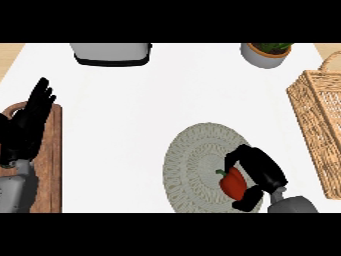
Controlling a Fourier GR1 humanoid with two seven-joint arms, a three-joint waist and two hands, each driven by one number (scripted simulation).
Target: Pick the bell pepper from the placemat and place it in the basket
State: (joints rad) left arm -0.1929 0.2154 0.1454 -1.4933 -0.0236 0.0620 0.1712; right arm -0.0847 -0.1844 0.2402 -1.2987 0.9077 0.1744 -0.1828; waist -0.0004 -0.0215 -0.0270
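The right hand (260, 172) curled its fingers and thumb round the red bell pepper (232, 183), which lay on the round woven placemat (195, 150). The wicker basket (328, 125) stood to the right. The left hand (21, 127) rested open, fingers straight, over a wooden board (49, 165) at the left.

Bright, even light, white counter (129, 115) evenly lit

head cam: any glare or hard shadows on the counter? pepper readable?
Head view: counter evenly white, no glare spots or hard shadows; pepper stands out red on the grey placemat, though the right hand curled round it hides part; basket evenly lit too.
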